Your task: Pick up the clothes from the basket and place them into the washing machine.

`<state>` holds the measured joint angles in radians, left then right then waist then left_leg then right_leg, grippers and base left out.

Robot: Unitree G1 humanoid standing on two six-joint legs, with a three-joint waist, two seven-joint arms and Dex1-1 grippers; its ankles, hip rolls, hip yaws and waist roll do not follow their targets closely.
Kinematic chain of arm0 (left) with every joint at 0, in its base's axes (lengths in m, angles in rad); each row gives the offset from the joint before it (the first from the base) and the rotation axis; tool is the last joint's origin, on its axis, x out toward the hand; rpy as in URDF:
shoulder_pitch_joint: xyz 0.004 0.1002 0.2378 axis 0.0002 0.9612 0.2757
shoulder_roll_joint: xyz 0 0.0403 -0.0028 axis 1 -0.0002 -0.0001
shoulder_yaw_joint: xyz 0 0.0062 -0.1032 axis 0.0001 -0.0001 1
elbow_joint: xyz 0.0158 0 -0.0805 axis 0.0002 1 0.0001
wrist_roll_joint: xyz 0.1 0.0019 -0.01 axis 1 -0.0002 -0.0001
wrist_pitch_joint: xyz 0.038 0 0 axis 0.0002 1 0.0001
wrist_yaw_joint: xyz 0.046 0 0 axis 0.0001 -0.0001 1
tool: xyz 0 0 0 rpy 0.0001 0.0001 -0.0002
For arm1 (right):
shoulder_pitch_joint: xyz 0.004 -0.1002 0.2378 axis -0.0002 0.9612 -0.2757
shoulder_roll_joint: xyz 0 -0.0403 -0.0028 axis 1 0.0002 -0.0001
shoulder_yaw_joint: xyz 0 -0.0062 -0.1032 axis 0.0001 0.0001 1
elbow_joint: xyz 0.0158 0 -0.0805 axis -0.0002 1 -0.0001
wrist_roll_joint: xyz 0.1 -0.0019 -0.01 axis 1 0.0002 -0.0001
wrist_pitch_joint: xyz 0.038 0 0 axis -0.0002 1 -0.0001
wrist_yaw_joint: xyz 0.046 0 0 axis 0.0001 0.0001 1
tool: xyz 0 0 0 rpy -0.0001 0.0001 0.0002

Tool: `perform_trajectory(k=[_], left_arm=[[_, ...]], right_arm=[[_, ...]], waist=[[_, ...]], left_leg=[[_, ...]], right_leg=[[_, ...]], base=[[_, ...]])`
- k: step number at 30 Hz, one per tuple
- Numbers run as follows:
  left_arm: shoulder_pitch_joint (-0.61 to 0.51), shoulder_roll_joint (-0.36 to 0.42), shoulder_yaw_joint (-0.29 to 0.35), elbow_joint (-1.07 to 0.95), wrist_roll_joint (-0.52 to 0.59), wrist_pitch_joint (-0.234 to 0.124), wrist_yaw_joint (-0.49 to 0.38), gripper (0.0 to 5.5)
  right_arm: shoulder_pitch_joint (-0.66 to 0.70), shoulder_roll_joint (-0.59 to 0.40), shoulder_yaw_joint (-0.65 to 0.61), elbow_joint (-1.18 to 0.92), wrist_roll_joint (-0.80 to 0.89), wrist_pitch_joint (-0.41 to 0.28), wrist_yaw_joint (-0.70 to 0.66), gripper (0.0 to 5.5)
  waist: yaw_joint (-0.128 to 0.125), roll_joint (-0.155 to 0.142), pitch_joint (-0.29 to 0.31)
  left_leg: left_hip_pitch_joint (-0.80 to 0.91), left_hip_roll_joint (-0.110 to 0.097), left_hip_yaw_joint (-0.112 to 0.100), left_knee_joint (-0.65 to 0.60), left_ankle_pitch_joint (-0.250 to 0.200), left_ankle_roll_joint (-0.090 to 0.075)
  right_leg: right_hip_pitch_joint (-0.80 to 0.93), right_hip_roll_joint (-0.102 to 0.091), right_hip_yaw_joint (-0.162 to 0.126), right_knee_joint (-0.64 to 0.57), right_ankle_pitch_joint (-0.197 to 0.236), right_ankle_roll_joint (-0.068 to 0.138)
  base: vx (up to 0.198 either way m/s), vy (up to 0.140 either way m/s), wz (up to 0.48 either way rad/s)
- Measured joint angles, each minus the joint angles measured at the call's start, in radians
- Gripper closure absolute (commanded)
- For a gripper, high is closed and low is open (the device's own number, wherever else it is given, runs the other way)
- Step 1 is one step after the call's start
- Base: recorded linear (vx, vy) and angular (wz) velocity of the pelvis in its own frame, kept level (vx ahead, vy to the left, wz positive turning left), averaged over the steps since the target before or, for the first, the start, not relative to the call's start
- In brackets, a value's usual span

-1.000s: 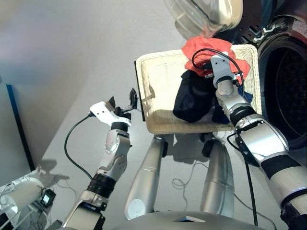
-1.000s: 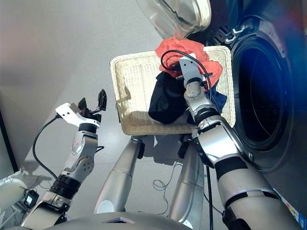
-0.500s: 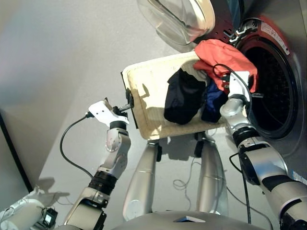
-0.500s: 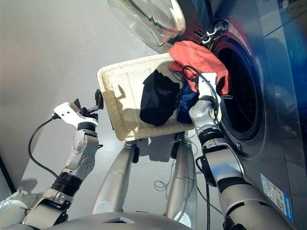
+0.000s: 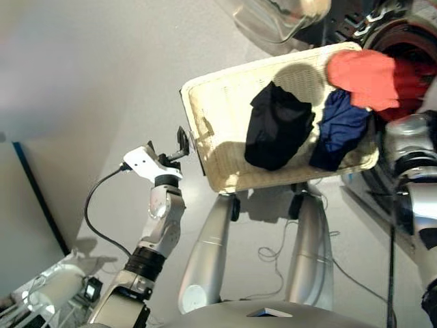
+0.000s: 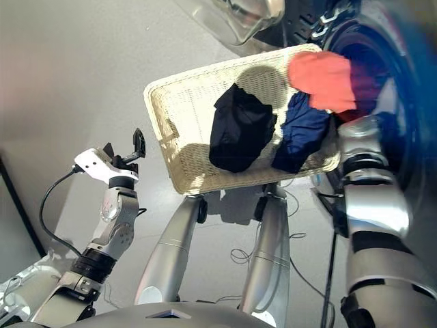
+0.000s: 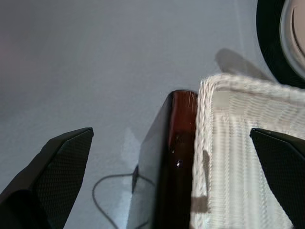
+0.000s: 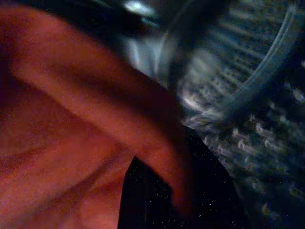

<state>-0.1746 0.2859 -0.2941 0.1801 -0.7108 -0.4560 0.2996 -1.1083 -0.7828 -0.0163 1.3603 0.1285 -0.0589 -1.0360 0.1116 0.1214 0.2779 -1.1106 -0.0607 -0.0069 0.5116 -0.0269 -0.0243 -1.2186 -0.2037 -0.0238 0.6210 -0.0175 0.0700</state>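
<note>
The cream wicker basket (image 5: 218, 116) sits on its stand before me, with a black garment (image 5: 276, 133) in its middle and a navy one (image 5: 341, 130) beside it on the right. A coral-red garment (image 5: 367, 78) hangs at the drum mouth of the dark washing machine (image 6: 382, 55), past the basket's right end. It fills the right wrist view (image 8: 71, 143), with the perforated drum (image 8: 267, 119) behind it. My right gripper is hidden under that cloth and holds it; only its arm (image 5: 413, 137) shows. My left gripper (image 5: 167, 143) is open beside the basket's left rim (image 7: 209, 119).
The machine's round glass door (image 5: 280, 17) stands swung open above the basket's far edge. A dark stand edge (image 7: 171, 157) runs under the basket's left rim. Black cables lie on the grey floor (image 5: 102, 219), and equipment sits at the lower left (image 5: 48, 294).
My right arm has carried the coral-red garment off the pile and rightward to the drum mouth, uncovering the navy garment. The camera has swung. My left gripper stays by the basket's left rim.
</note>
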Motion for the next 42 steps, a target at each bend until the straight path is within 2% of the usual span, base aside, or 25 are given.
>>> perform_trajectory(k=[5,7,8,9,12,15,18,21,26,29,30,33,35,38,39,40,42], left_arm=[[0.008,0.009,-0.006,-0.006,-0.022,0.003,0.0,0.0],[0.008,0.024,-0.007,-0.007,-0.026,0.003,0.0,0.0],[0.007,0.027,-0.005,-0.007,-0.026,0.003,0.0,0.0],[0.008,0.029,-0.004,-0.008,-0.026,0.003,0.001,0.0],[-0.004,0.039,0.006,-0.003,-0.035,0.003,0.001,0.0],[-0.022,0.038,0.015,-0.003,-0.037,0.003,-0.002,0.0],[-0.022,0.038,0.037,0.006,-0.05,0.002,-0.022,0.0],[-0.021,0.037,0.042,0.007,-0.065,0.001,-0.04,0.0],[-0.03,0.029,0.043,0.03,-0.086,0.002,-0.088,0.0],[-0.047,0.028,0.034,0.071,-0.083,0.008,-0.108,0.0],[-0.057,0.028,0.027,0.088,-0.079,0.009,-0.111,0.0],[-0.117,0.027,0.017,0.151,-0.029,0.024,-0.118,0.0],[-0.184,0.03,-0.013,0.236,0.043,0.035,-0.117,0.0],[-0.249,0.013,-0.025,0.281,0.131,0.046,-0.115,0.0],[-0.276,0.002,-0.025,0.317,0.147,0.047,-0.112,0.0],[-0.304,-0.013,-0.026,0.365,0.163,0.049,-0.107,0.0],[-0.332,-0.035,-0.022,0.439,0.164,0.051,-0.094,0.0]], right_arm=[[-0.002,-0.044,-0.04,-0.01,0.042,0.026,-0.059,5.5],[-0.004,-0.044,-0.033,-0.011,0.07,0.026,-0.049,5.5],[-0.012,-0.044,-0.032,-0.01,0.074,0.026,-0.046,3.34],[-0.016,-0.036,-0.021,-0.028,0.076,0.023,-0.037,0.0],[-0.014,0.042,0.014,-0.089,0.093,-0.023,0.033,0.0],[0.035,0.107,0.023,-0.179,0.135,-0.104,0.13,0.0],[0.078,0.182,0.022,-0.209,0.207,-0.187,0.253,0.0],[0.1,0.22,0.048,-0.193,0.266,-0.206,0.349,0.0],[0.142,0.271,0.126,-0.219,0.312,-0.243,0.514,0.0],[0.191,0.305,0.173,-0.292,0.317,-0.258,0.584,0.0],[0.202,0.314,0.186,-0.307,0.316,-0.258,0.602,0.0],[0.255,0.348,0.23,-0.383,0.301,-0.263,0.649,0.0],[0.3,0.371,0.257,-0.42,0.297,-0.278,0.683,0.0],[0.35,0.394,0.288,-0.484,0.297,-0.279,0.725,0.0],[0.368,0.399,0.29,-0.511,0.298,-0.282,0.737,0.0],[0.391,0.404,0.313,-0.545,0.299,-0.284,0.753,0.0],[0.43,0.432,0.342,-0.593,0.301,-0.3,0.788,0.0]], waist=[[-0.007,-0.002,0.003],[-0.021,-0.016,0.014],[-0.026,-0.019,0.021],[-0.032,-0.02,0.028],[-0.079,-0.041,0.045],[-0.098,-0.042,0.05],[-0.097,-0.042,0.051],[-0.088,-0.042,0.051],[-0.088,-0.041,0.05],[-0.089,-0.042,0.05],[-0.089,-0.042,0.05],[-0.107,-0.042,0.048],[-0.113,-0.045,0.044],[-0.141,-0.049,0.038],[-0.139,-0.051,0.037],[-0.147,-0.053,0.036],[-0.158,-0.069,0.026]], left_leg=[[-0.049,-0.006,0.02,0.051,-0.022,0.019],[-0.05,-0.01,0.031,0.055,-0.026,0.025],[-0.05,-0.011,0.036,0.059,-0.03,0.029],[-0.053,-0.01,0.04,0.069,-0.036,0.032],[-0.056,-0.003,0.054,0.084,-0.045,0.037],[-0.055,0.0,0.058,0.086,-0.047,0.037],[-0.044,0.009,0.059,0.087,-0.049,0.032],[-0.03,0.015,0.058,0.085,-0.048,0.027],[0.004,0.02,0.037,0.064,-0.045,0.017],[0.04,0.022,0.027,0.015,-0.023,0.011],[0.052,0.022,0.025,-0.005,-0.015,0.009],[0.098,0.024,0.015,-0.064,0.015,0.004],[0.127,0.029,0.01,-0.094,0.024,0.0],[0.154,0.035,0.011,-0.115,0.025,-0.001],[0.167,0.038,0.013,-0.126,0.026,-0.002],[0.18,0.041,0.014,-0.132,0.026,-0.004],[0.212,0.049,0.027,-0.158,0.027,-0.007]], right_leg=[[-0.036,-0.002,0.028,0.007,0.009,0.021],[-0.04,-0.005,0.038,0.006,0.013,0.023],[-0.041,-0.006,0.043,0.006,0.014,0.026],[-0.041,-0.004,0.048,0.008,0.014,0.029],[-0.041,0.002,0.059,0.006,0.02,0.034],[-0.041,0.005,0.062,0.005,0.022,0.034],[-0.033,0.015,0.063,0.009,0.023,0.029],[-0.02,0.021,0.062,0.01,0.025,0.024],[0.024,0.023,0.037,-0.013,0.023,0.019],[0.058,0.023,0.022,-0.048,0.032,0.007],[0.068,0.023,0.019,-0.06,0.038,0.01],[0.108,0.025,0.004,-0.102,0.051,0.006],[0.137,0.029,-0.005,-0.127,0.059,-0.003],[0.163,0.035,-0.007,-0.146,0.063,-0.005],[0.173,0.038,-0.007,-0.156,0.064,-0.004],[0.187,0.042,-0.007,-0.165,0.066,-0.006],[0.208,0.049,-0.004,-0.182,0.067,-0.007]], base=[[0.0,0.0,0.0],[0.0,0.0,0.0],[0.0,0.0,0.0],[0.0,0.0,0.0],[0.0,0.0,0.0],[0.0,0.0,0.0],[0.0,0.0,0.0],[-0.003,-0.019,-0.01],[-0.003,-0.023,0.0],[0.0,0.0,0.0],[0.0,0.0,0.0],[0.0,0.0,0.0],[0.0,0.0,0.0],[-0.035,-0.007,-0.02],[0.0,0.0,0.0],[0.084,-0.022,-0.16],[0.001,0.0,-0.231]])
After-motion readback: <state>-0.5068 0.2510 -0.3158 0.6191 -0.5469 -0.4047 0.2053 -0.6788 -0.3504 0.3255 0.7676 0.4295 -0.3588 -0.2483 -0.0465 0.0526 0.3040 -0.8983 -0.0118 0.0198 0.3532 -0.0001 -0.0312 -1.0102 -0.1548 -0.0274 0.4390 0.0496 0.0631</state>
